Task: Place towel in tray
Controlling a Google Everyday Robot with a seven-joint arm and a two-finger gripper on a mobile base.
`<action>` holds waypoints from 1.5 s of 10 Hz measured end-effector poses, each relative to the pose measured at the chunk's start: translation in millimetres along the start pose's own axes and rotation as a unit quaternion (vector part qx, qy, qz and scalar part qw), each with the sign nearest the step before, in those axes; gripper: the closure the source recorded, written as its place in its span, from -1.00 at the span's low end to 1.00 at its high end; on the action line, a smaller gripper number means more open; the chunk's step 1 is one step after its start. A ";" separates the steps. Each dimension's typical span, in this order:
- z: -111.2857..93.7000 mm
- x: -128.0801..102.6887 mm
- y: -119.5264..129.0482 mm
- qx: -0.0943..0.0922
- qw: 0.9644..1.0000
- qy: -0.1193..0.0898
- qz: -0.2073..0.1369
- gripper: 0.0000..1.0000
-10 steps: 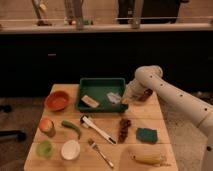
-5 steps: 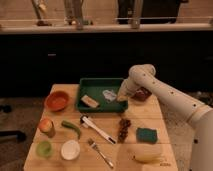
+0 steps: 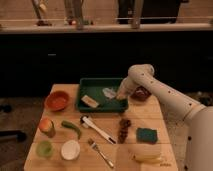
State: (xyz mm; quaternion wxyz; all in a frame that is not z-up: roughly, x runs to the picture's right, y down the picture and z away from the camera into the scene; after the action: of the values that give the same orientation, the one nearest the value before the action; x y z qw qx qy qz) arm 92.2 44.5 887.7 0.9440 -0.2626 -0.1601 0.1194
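The dark green tray (image 3: 86, 92) sits at the back middle of the wooden table. The small grey-blue towel (image 3: 108, 92) is inside the tray, in its right half. My gripper (image 3: 120, 95) is at the tray's right edge, low, its tip right beside the towel and touching or nearly touching it. The white arm (image 3: 165, 96) reaches in from the right.
A tan flat block (image 3: 90, 100) lies in the tray. A dark maroon bowl (image 3: 141, 93) is right of the tray and an orange bowl (image 3: 57, 100) left of it. In front lie a white-handled tool (image 3: 97, 129), grapes (image 3: 124, 129), a green sponge (image 3: 146, 134), a banana (image 3: 147, 152) and cups.
My gripper has moved left from by the maroon bowl to the tray's right edge. The towel has shifted a little left, further into the tray.
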 end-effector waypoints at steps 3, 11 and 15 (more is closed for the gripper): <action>11.8 -0.1 -2.8 -0.005 1.000 0.001 0.006 1.00; 26.3 1.4 -1.4 -0.015 1.000 0.004 0.012 0.95; 27.0 -0.6 -1.4 -0.015 1.000 0.004 0.010 0.95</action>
State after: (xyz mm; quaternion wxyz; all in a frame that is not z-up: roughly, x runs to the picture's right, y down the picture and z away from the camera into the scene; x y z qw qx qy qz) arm 82.0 55.5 910.1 0.9392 -0.2792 -0.1556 0.1256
